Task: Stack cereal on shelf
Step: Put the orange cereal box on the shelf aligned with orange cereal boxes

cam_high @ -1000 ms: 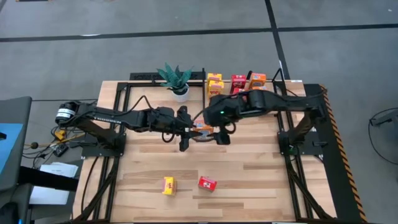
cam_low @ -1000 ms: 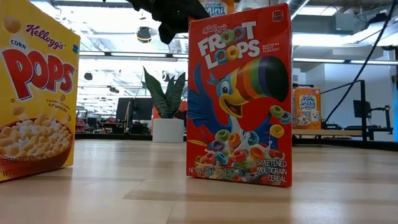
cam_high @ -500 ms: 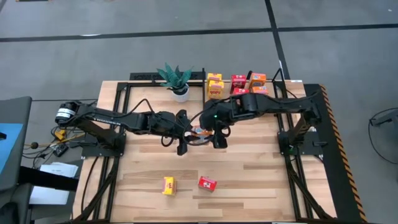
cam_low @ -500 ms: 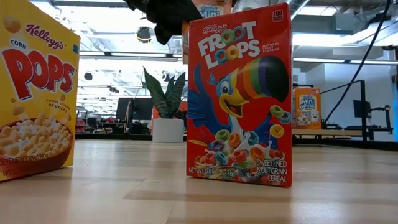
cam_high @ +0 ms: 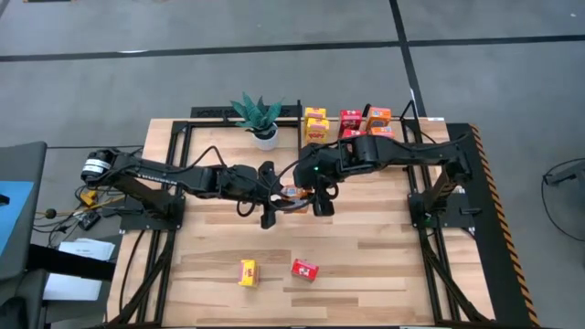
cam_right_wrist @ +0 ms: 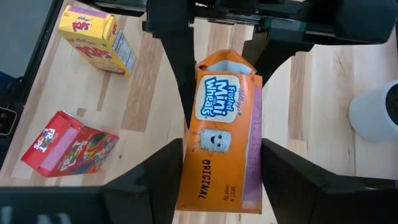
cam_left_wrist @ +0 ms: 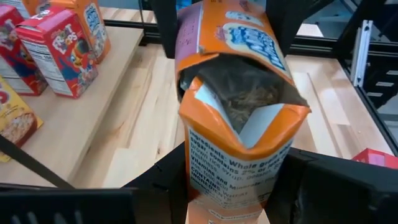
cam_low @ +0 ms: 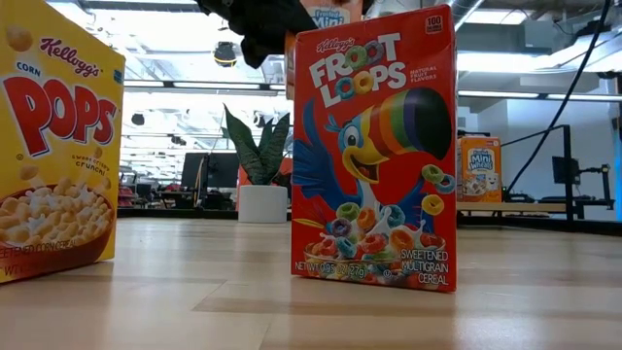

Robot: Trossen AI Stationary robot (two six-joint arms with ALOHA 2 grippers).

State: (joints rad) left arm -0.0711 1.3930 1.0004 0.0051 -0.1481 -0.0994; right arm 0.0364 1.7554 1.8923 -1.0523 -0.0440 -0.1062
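An orange Mini-Wheats cereal box (cam_right_wrist: pixel 221 137) hangs above the table's middle (cam_high: pixel 291 194), held between both grippers. My left gripper (cam_left_wrist: pixel 233 199) comes from the table's left and is shut on the box's opened, crumpled end (cam_left_wrist: pixel 236 106). My right gripper (cam_right_wrist: pixel 222 149) comes from the right, its fingers against the box's other half. Several cereal boxes stand on the shelf (cam_high: pixel 402 137) at the far edge, among them a yellow one (cam_high: pixel 316 123) and a red one (cam_high: pixel 350 119). A yellow box (cam_high: pixel 248 271) and a red box (cam_high: pixel 304 269) rest on the table near the front. My left gripper pinches the orange box between its two fingers by its sides (cam_left_wrist: pixel 196 180), just behind the opened end. The fingers come about level from the table's left. The box is lifted clear of the table, its printed front up. My right gripper has its two fingers on the box's long narrow sides (cam_right_wrist: pixel 186 158), on the half away from the opened end. The fingers slant down from the table's right. The box lies between them with its front toward the wrist camera, clear of the table.
A potted green plant (cam_high: pixel 260 117) stands at the far edge, left of the shelf. Black frame rails (cam_high: pixel 430 238) run along the table's left and right sides. In the low view the Corn Pops box (cam_low: pixel 53 146) and Froot Loops box (cam_low: pixel 374 146) stand upright near the camera.
My right gripper has stayed about where it was and closed its fingers onto the orange box. The box and my left gripper have stayed where they were.
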